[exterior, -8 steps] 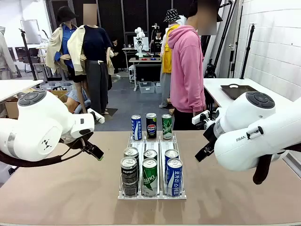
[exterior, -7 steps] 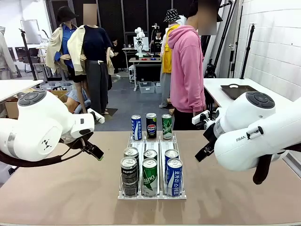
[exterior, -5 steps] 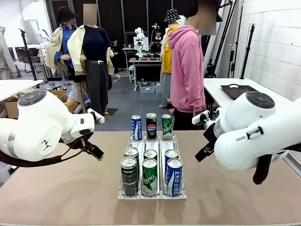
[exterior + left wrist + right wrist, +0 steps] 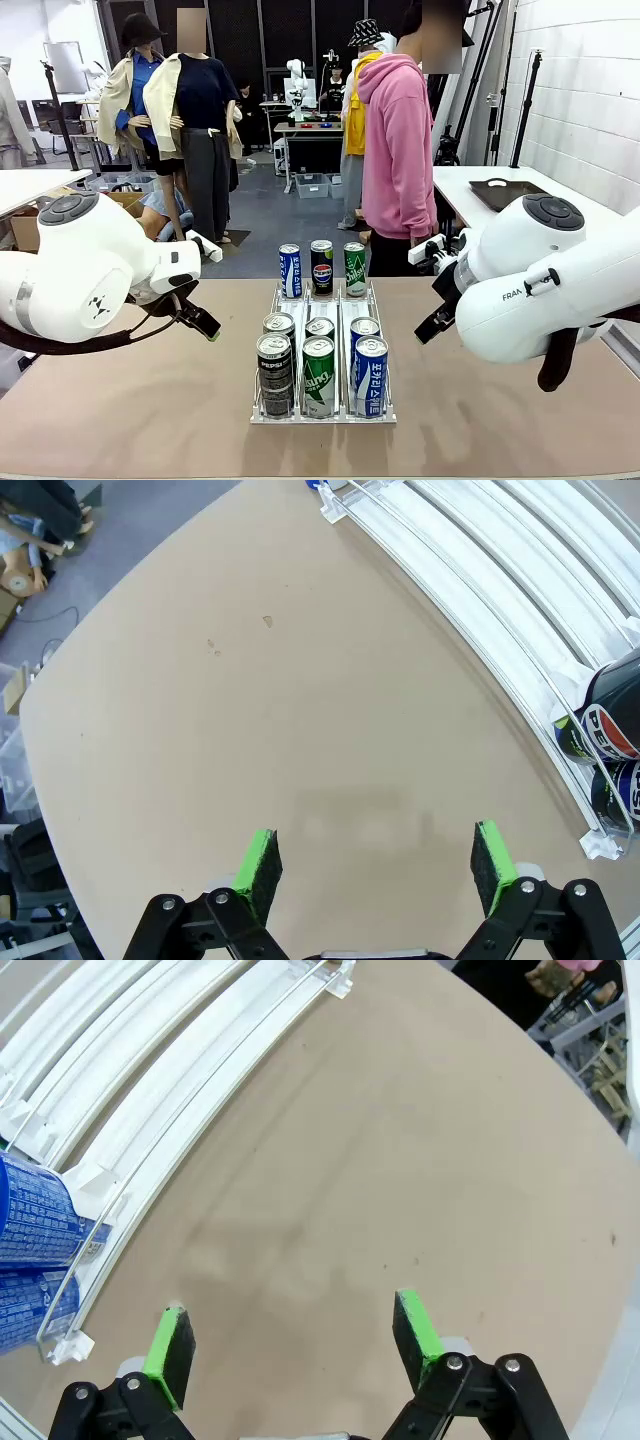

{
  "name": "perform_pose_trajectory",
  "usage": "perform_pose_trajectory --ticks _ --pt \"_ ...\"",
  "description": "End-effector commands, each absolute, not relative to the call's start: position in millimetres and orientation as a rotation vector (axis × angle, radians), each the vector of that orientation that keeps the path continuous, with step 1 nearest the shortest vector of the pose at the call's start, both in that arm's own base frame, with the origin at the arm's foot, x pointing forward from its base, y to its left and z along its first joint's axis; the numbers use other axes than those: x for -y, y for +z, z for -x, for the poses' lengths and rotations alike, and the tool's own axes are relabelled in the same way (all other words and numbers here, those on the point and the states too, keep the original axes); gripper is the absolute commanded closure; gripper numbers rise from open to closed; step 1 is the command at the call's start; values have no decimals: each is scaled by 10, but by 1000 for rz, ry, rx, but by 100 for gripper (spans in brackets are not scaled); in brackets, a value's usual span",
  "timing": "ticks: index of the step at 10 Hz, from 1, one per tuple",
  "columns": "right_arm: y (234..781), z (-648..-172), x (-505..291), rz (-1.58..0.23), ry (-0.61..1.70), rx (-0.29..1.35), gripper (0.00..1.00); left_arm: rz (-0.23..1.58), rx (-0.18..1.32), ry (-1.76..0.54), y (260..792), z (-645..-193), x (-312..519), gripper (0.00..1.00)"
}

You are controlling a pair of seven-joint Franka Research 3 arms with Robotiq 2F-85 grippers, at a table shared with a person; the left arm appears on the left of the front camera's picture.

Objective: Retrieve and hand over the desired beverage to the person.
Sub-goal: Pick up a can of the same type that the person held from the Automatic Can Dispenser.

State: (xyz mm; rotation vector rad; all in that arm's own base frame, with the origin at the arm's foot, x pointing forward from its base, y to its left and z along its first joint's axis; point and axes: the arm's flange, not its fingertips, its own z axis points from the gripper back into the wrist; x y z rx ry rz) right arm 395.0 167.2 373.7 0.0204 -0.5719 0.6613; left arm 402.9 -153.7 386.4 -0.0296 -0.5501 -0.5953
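Green-padded left gripper [image 4: 375, 865] and right gripper [image 4: 295, 1345] hang wide open and empty, the cans [image 4: 319, 375] (upright in a white rack [image 4: 322, 418]) between them; best wait for the person [image 4: 398, 150] beyond to choose, then grasp one mid-body.

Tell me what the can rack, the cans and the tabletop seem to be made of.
Can rack: probably white plastic, smooth moulded channels, with thin metal-looking wire rails.
Cans: metal, likely aluminium; silvery tops, glossy printed sides.
Tabletop: matte tan board, perhaps laminate; flat, no visible grain.
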Motion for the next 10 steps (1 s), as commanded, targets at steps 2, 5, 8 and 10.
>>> perform_pose_trajectory --ticks 2,5,8,10 --pt "3737 -3950 -1672 -20 661 572 0 28 551 -594 3866 -4031 1527 0" --pt "3737 -3950 -1672 -20 661 572 0 28 551 -594 3866 -4031 1527 0" --pt "3737 -3950 -1672 -20 661 572 0 28 551 -594 3866 -4031 1527 0" --pt "3737 -3950 -1672 -20 661 572 0 30 557 -579 3981 -4119 1525 0"
